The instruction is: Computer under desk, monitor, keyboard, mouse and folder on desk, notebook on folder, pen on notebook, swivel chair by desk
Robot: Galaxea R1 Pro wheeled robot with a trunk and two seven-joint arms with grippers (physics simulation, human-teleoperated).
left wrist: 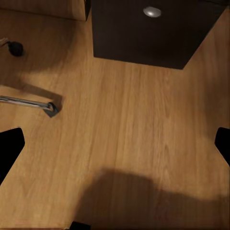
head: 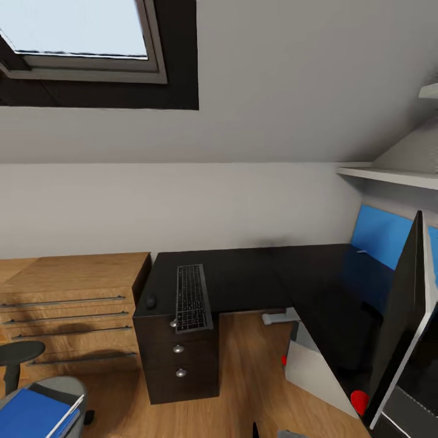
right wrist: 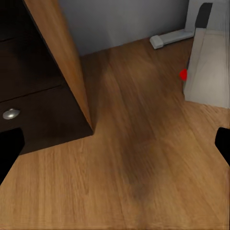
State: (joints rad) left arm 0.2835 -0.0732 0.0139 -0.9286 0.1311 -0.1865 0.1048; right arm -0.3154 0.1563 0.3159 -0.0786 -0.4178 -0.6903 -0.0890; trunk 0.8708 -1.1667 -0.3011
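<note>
Both wrist cams looking down at wood floor. Left gripper (left wrist: 115, 143) fingers wide apart, nothing between; right gripper (right wrist: 115, 143) same, empty.

Keyboard (head: 193, 297) already on desk (head: 255, 277), above drawer unit (head: 179, 365), long axis running front to back, one end overhanging edge. Small dark blob beside it, maybe mouse (head: 150, 301), hard to tell. Monitor (head: 401, 328) on right wing, seen edge-on. Computer (head: 313, 371) under desk.

Guessing next is folder (head: 33, 413), on swivel chair (head: 67, 389) at lower left: needs turn toward it, then reach.
</note>
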